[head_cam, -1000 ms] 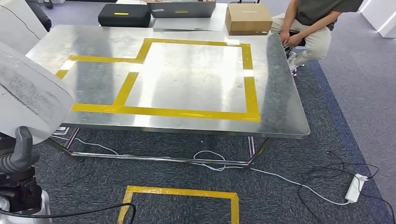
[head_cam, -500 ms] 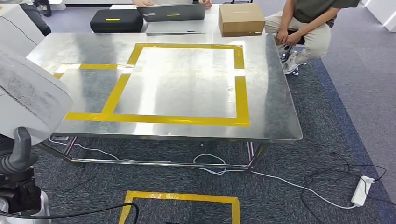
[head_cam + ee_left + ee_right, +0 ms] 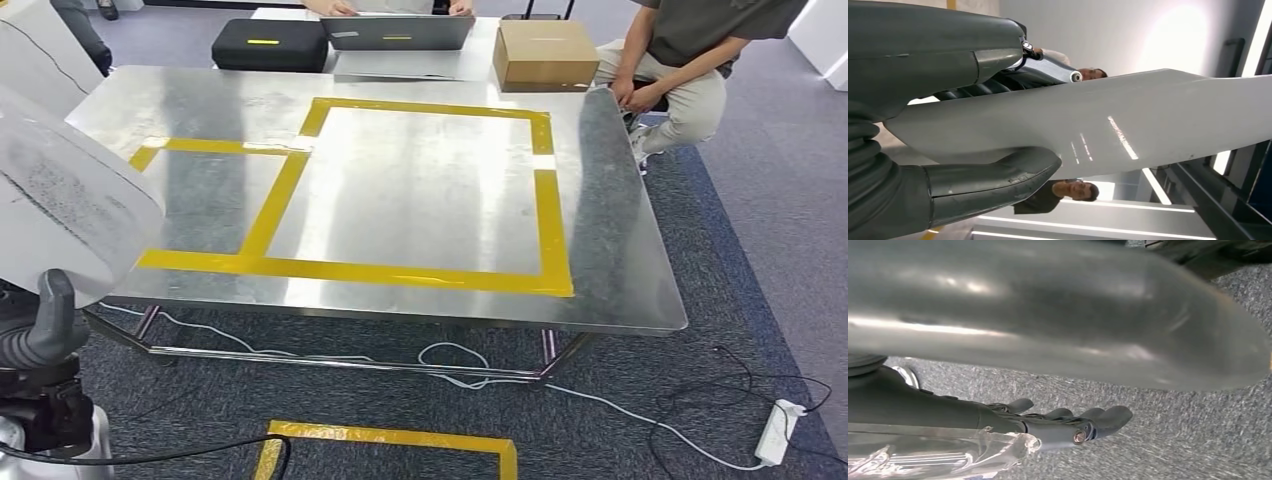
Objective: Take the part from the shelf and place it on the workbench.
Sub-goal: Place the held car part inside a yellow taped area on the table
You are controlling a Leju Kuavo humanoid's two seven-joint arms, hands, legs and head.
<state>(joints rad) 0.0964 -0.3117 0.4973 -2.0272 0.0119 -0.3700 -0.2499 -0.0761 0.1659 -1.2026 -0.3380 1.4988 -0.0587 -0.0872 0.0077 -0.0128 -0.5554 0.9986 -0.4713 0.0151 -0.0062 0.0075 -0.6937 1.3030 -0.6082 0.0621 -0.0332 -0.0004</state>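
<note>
the left hand (image 3: 955,117) gripped the part (image 3: 1128,120) (shelf step done), short of the workbench's (image 3: 620,300) near edge; right hand (image 3: 1048,425) empty, fingers extended.

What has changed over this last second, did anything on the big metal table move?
Nothing on the workbench moved; the whole head view shifted, so the camera moved. The left robot hand holds the white part as before, and the seated person stays beside the cardboard box.
</note>
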